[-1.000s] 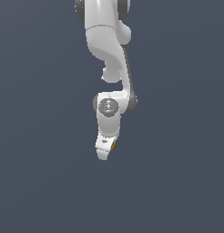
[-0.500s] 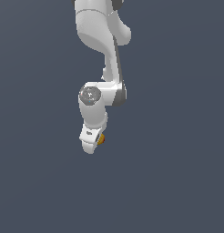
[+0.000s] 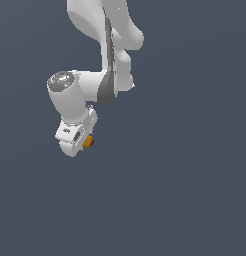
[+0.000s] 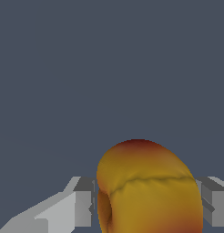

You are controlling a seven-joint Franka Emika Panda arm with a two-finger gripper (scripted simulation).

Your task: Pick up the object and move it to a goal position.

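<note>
Wrist view: fingers (image 4: 82, 200) clamp object (image 4: 148, 191).

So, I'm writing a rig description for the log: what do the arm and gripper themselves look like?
The arm is glossy white with rounded, bulbous links, a dark grey seam band down the forearm and a grey circular cap on the wrist joint. The gripper is a blocky white body; its fingers look light grey and squared. No cables or markings show.

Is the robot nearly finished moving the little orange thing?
The picking up looks done: the pincer is closed on the orange-yellow lump, with a finger on each side in the wrist view. In hand now: carrying it above the plain grey ground. Left: bringing it to the goal, which no picture shows, so I can't tell how close it is.
</note>
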